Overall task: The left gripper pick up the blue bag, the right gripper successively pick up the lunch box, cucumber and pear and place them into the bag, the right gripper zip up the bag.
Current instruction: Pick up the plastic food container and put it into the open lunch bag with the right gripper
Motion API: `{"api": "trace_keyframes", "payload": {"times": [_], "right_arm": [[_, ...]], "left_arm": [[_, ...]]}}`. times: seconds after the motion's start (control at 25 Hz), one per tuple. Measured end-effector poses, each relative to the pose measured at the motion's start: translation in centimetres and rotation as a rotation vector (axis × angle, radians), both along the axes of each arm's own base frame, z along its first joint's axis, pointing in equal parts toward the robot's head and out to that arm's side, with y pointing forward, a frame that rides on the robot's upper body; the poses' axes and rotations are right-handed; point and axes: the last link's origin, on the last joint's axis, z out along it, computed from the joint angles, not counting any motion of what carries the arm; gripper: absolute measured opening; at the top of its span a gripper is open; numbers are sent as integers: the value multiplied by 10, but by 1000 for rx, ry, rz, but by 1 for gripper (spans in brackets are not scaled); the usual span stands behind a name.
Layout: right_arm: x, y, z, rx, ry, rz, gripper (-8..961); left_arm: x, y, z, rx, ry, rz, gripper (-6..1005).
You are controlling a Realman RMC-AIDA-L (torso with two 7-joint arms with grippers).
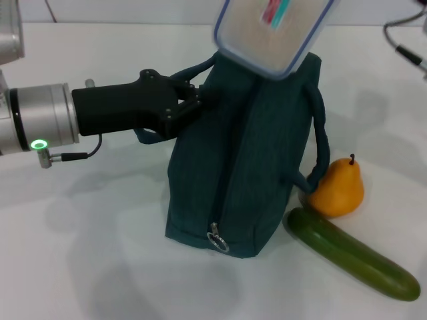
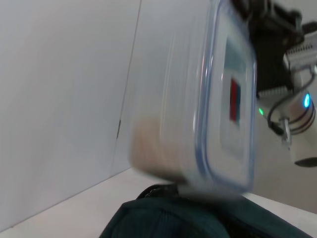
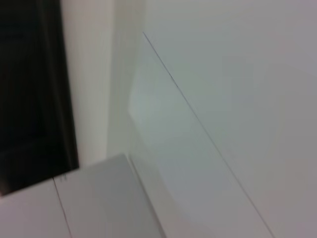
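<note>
Lunch box (image 1: 273, 30) hangs tilted right above the blue bag (image 1: 243, 167), long axis slanting down toward its top. Left gripper (image 1: 190, 100) pinches the bag's side fabric; right gripper's fingers can't be made out.

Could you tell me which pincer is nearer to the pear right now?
Probably the right. The left pincer grips the bag on the side away from the pear; the right pincer is out of view, holding the lunch box above the bag.

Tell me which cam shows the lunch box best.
Left wrist view: the lunch box shows nearly whole, lid edge-on, just above the bag. Head view crops its top at the frame edge. Right wrist view shows none of it.
</note>
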Motion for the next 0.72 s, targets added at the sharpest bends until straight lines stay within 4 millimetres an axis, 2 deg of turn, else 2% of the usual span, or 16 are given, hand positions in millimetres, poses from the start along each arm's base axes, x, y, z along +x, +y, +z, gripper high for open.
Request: {"api": "trace_keyframes", "payload": {"times": [0.16, 0.52, 0.72], "right_arm": [[5, -7, -15, -37, -49, 8, 97], [39, -28, -27, -51, -138, -34, 97], [47, -36, -35, -50, -226, -6, 97]], "left_arm": [[0, 1, -1, 1, -3, 8, 59], [-1, 4, 0, 13, 0, 18, 61], [-2, 5, -2, 14, -4, 31, 62]]}}
